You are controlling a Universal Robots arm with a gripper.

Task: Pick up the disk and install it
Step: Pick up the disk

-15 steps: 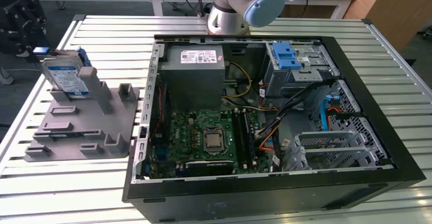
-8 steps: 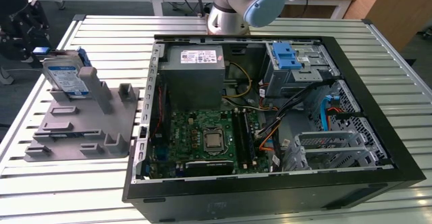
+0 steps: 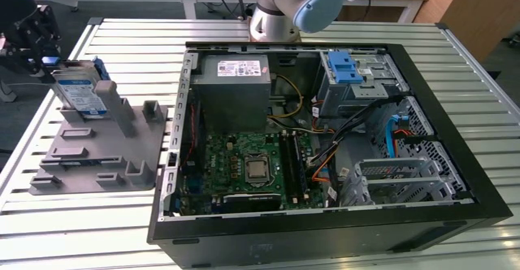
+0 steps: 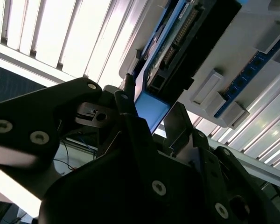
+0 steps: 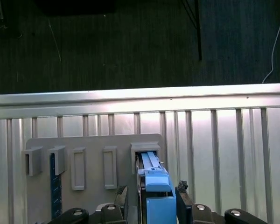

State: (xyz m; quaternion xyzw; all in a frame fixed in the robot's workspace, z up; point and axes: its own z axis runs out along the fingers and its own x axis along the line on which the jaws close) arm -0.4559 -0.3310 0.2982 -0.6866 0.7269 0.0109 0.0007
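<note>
The disk (image 3: 81, 94) is standing on edge in a grey holder (image 3: 89, 160) on the slatted bench (image 3: 467, 63), upper left of the exterior view. The pincer (image 5: 152, 195) is straddling it, spread open, with a gap showing beside one finger (image 5: 123, 195).

Exterior view: the pincer (image 3: 45, 53) is dark and cut off by the exterior view's left edge. The lower end of the disk (image 3: 81, 96) is hidden in the grey fixture (image 3: 97, 154). The arm (image 3: 301, 5) runs off the top edge. Second wrist view: the pincer's body covers most of the lower half of the view.
</note>
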